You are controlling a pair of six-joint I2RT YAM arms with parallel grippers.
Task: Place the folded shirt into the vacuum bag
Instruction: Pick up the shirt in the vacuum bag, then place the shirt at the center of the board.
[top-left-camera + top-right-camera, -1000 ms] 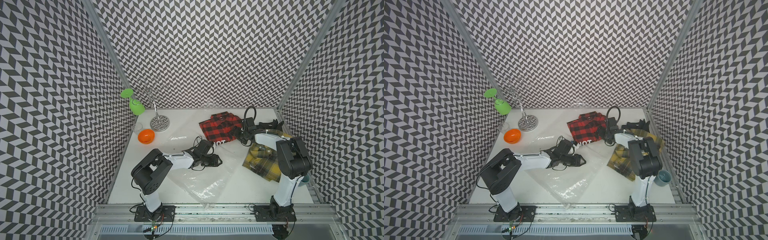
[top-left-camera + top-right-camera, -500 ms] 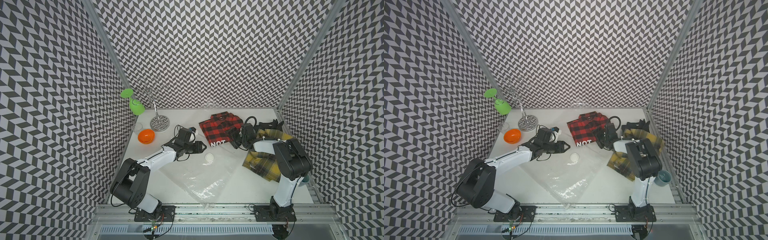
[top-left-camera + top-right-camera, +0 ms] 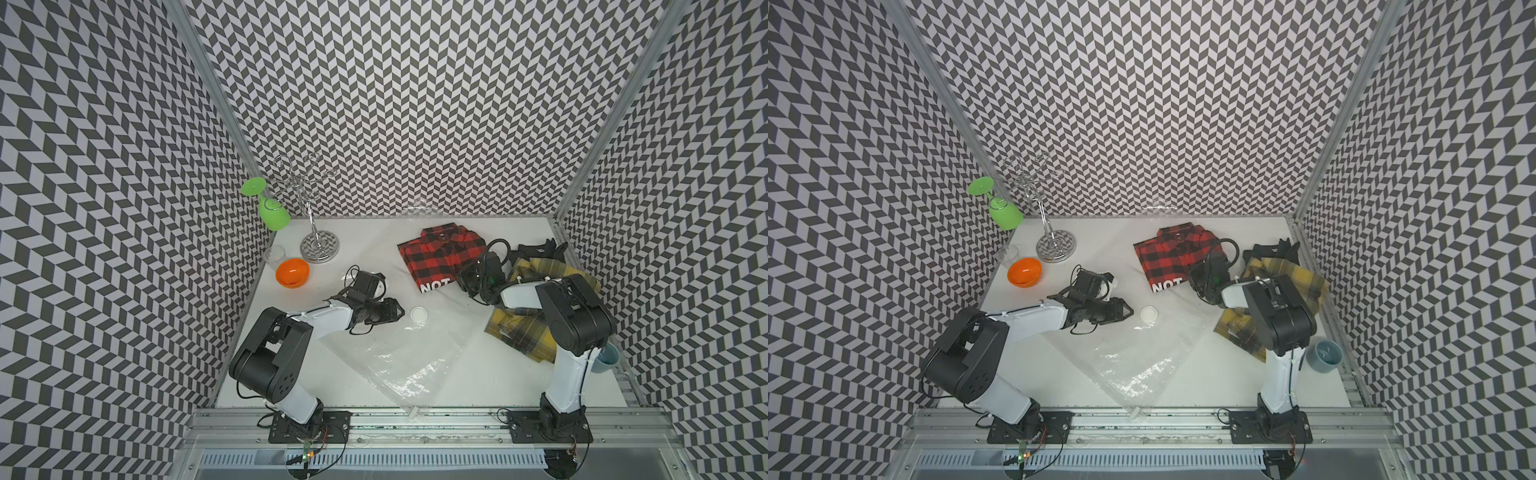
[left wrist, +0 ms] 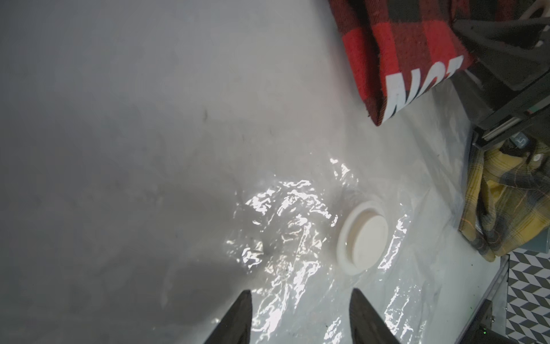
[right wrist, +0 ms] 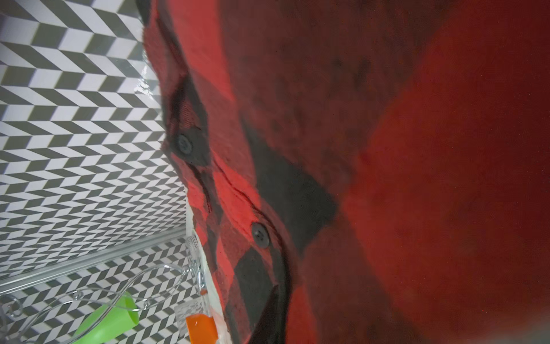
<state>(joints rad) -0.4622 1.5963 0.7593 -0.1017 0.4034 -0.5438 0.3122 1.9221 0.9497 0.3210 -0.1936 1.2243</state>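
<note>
The folded shirt (image 3: pixel 440 257), in red-and-black check, is seen lying at one o'clock from the round white valve cap (image 3: pixel 418 313) of the vacuum bag (image 3: pixel 407 361), which is spread across the white table (image 3: pixel 469 386). The right gripper (image 3: pixel 468 283) is set at the shirt's four-o'clock edge; whether it is clamped cannot be told. The left gripper (image 4: pixel 300 295) is held spread and empty at nine o'clock from the cap.

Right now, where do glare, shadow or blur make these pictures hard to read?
Left wrist view: strong white glare on the vacuum bag beside its valve cap, dark shadow over the table. Right wrist view: the red shirt is so near that most is blurred. Both top views: sharp, only small glints on the vacuum bag.
</note>
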